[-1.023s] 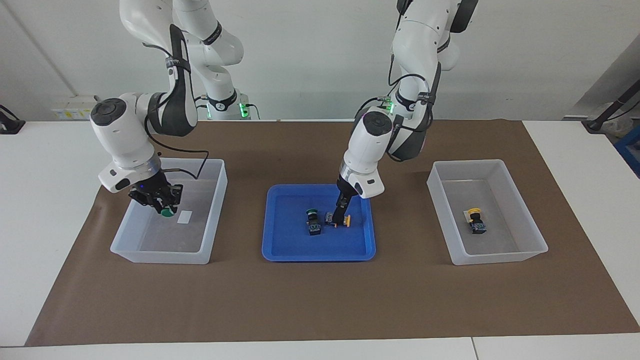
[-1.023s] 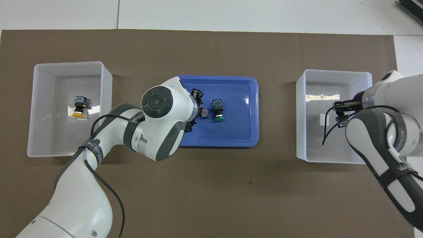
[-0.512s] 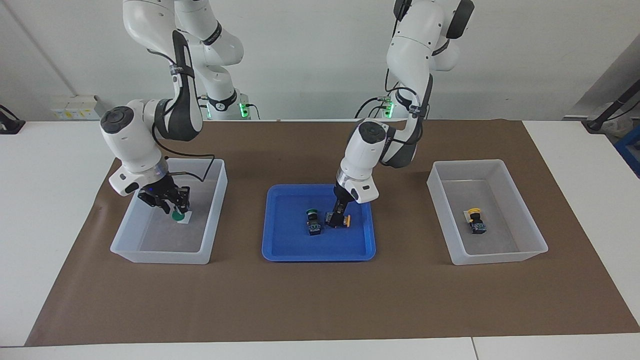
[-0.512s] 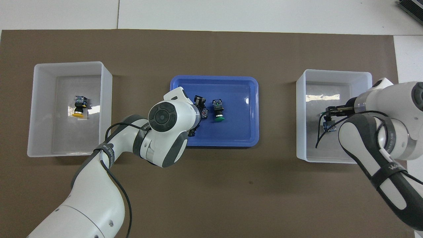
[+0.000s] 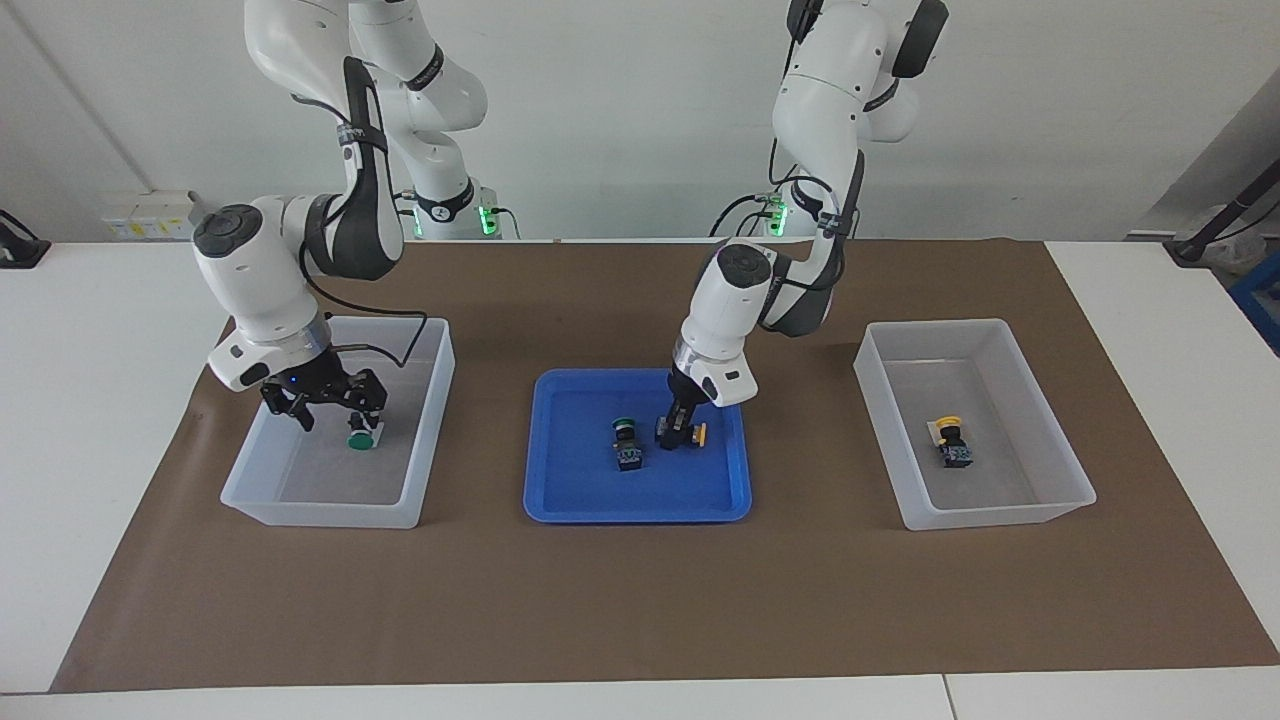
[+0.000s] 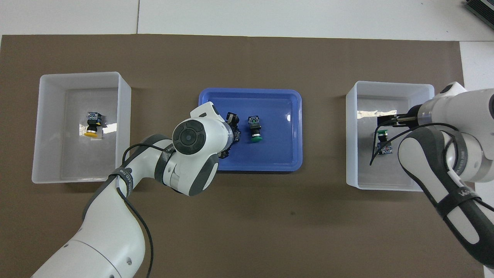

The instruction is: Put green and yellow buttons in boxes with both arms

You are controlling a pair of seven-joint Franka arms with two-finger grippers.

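My left gripper is down in the blue tray, shut on the black body of a yellow button whose cap sticks out sideways. My wrist hides that button in the overhead view. A green button stands beside it in the tray. My right gripper hangs open high over the box at the right arm's end. Under it, on that box's floor, lies a second green button, free of the fingers. The other box holds a yellow button.
A brown mat covers the table under the tray and both boxes. The tray sits midway between the boxes. A small white label lies on the floor of the box at the right arm's end.
My right gripper held the green button over its box, opened and let it go. My left gripper closed on the yellow button in the tray.
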